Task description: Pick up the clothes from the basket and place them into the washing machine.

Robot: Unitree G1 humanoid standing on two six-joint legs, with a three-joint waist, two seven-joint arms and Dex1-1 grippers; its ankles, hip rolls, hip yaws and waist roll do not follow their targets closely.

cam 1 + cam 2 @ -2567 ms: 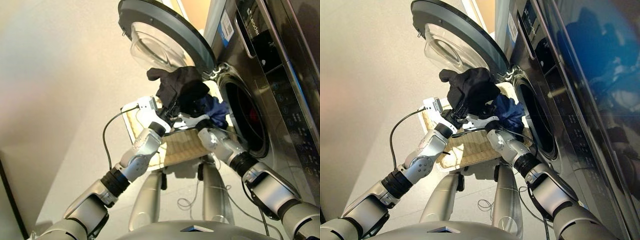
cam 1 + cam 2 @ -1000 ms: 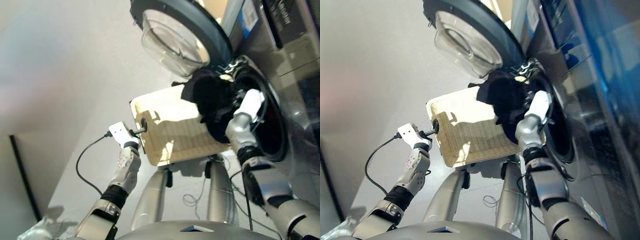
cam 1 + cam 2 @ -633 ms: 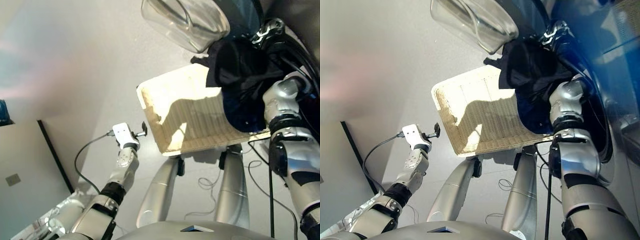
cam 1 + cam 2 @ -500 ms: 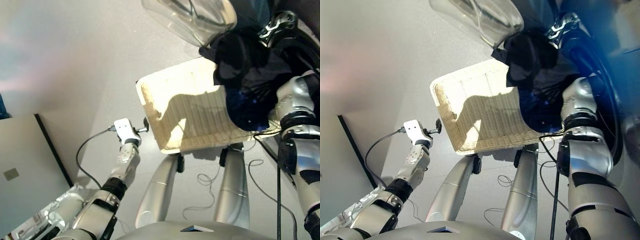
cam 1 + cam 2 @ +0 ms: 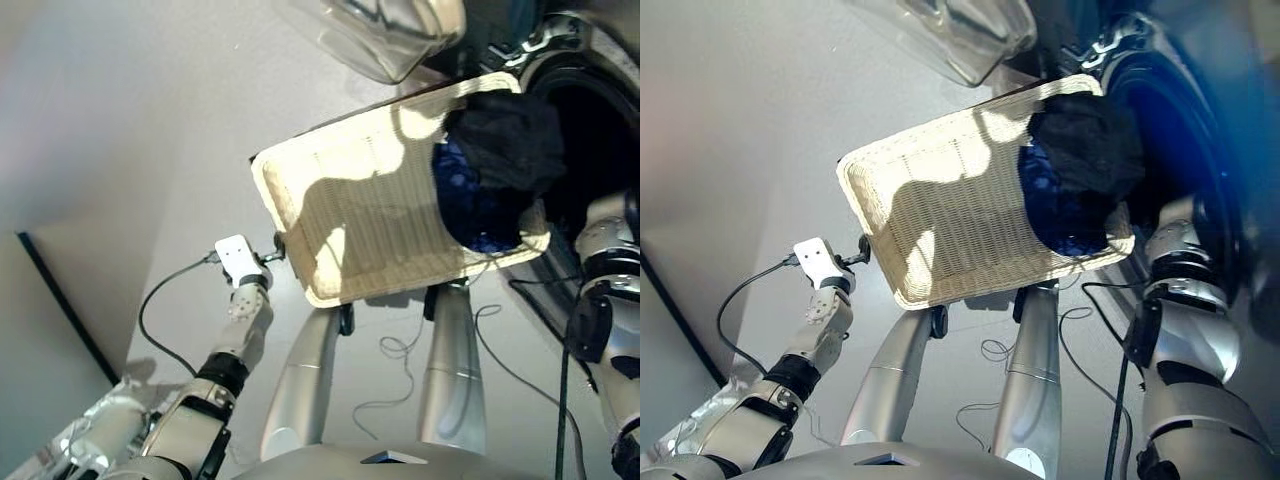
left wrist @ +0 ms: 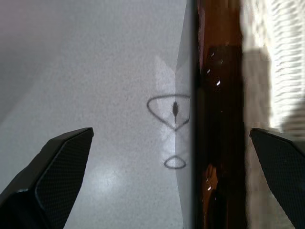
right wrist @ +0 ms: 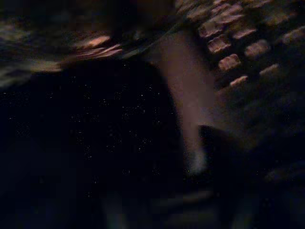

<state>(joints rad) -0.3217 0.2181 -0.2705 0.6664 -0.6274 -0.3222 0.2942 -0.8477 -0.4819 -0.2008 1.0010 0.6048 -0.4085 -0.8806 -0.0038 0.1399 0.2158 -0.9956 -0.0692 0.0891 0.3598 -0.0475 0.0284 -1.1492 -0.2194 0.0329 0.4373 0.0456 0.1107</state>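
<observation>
Nearest you, lower left of the head views, your left gripper sits just beside the basket's corner with its fingers spread wide, nothing between them — only pale grey speckled floor and a dark brown strip. Your right forearm runs up the right edge; its gripper is out of sight, so you cannot tell its grip. Mid-frame, the basket sits tilted, mostly bare weave. The clothes lie at its right end — black garment over navy garment. Beyond, the washing machine opening is dark, glass door at top.
</observation>
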